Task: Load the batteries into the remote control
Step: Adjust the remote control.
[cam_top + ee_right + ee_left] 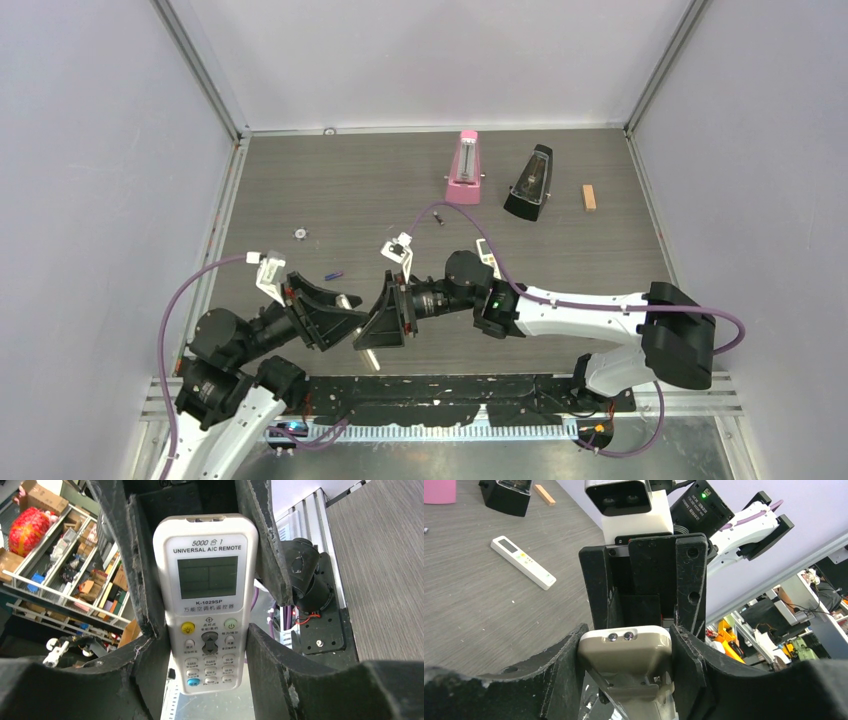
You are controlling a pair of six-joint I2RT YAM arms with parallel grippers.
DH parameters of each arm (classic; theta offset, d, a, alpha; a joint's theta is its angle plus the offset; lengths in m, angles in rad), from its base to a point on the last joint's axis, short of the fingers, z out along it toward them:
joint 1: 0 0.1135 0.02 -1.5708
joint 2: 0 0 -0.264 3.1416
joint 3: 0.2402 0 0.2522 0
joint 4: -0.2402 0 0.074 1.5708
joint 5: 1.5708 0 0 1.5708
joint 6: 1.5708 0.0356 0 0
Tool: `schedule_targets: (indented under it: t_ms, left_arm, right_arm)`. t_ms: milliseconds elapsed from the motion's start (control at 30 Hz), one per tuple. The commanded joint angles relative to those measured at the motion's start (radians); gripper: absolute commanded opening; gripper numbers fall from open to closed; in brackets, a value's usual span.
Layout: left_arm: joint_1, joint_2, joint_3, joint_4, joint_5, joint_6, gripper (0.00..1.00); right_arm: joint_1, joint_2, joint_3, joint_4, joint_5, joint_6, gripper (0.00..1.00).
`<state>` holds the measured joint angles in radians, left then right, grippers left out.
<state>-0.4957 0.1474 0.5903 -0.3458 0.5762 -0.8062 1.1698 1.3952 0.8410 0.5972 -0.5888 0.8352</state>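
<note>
Holding broad A/C remote point(205, 595) off table point(350, 190) w/ both: L gripper point(626, 652) and R gripper point(207, 645), facing each other, fingers point(566, 670) pinching its side edges. Slim remote control point(523, 562) flat on table, face up, beyond R wrist. Batteries point(333, 274) loose on table: purple nr L gripper, dark one point(440, 221) farther back.

White arm links point(580, 310), black joints point(680, 338), purple cables point(180, 295), rough black fingers point(275, 570)
</note>
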Motion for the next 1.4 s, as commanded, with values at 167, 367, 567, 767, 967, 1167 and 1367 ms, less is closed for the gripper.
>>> schedule_targets:
  t_ms: [167,367,567,767,967,1167,1367]
  left_arm:
    - [-0.001,-0.019,0.027,-0.042,-0.035,0.009,0.24]
    - [-0.001,0.001,0.043,-0.085,-0.069,0.014,0.00]
    - [-0.001,0.047,0.098,-0.198,-0.184,0.021,0.00]
    - [-0.001,0.133,0.165,-0.323,-0.333,0.001,0.00]
    - [-0.001,0.198,0.196,-0.379,-0.425,-0.037,0.00]
    - [-0.001,0.215,0.199,-0.398,-0.448,-0.059,0.00]
    - [-0.001,0.209,0.198,-0.403,-0.455,-0.077,0.00]
  right_arm:
    - [0.005,-0.011,0.032,0.098,0.015,0.032,0.33]
    - [0.005,-0.028,0.017,0.074,0.062,0.010,0.46]
    - [0.005,-0.058,0.023,-0.042,0.187,-0.045,0.76]
    - [0.028,-0.070,0.034,-0.117,0.305,-0.100,0.90]
    - [0.153,-0.062,0.148,-0.403,0.626,-0.290,0.89]
    - [0.262,-0.004,0.233,-0.470,0.843,-0.390,0.78]
    - [0.293,0.090,0.308,-0.537,0.912,-0.391,0.68]
